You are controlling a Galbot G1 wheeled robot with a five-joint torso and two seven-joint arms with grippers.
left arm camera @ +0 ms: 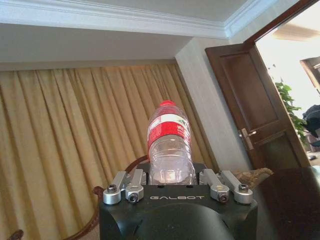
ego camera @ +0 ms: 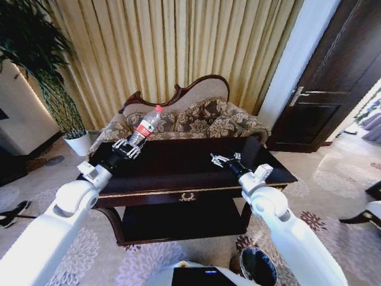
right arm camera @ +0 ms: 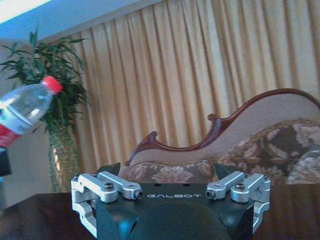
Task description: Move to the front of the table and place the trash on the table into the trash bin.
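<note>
My left gripper (ego camera: 127, 148) clamps the clear red-capped plastic bottle (ego camera: 146, 126), tilted above the dark glossy table (ego camera: 178, 164); right gripper (ego camera: 224, 159) hovers open

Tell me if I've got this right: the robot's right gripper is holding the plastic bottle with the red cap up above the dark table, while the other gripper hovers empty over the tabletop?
Not quite: the left gripper holds the bottle, as the head view shows. It is shut on the bottle's lower end, above the table. The right gripper is the one hovering empty over the tabletop, fingers open.
</note>
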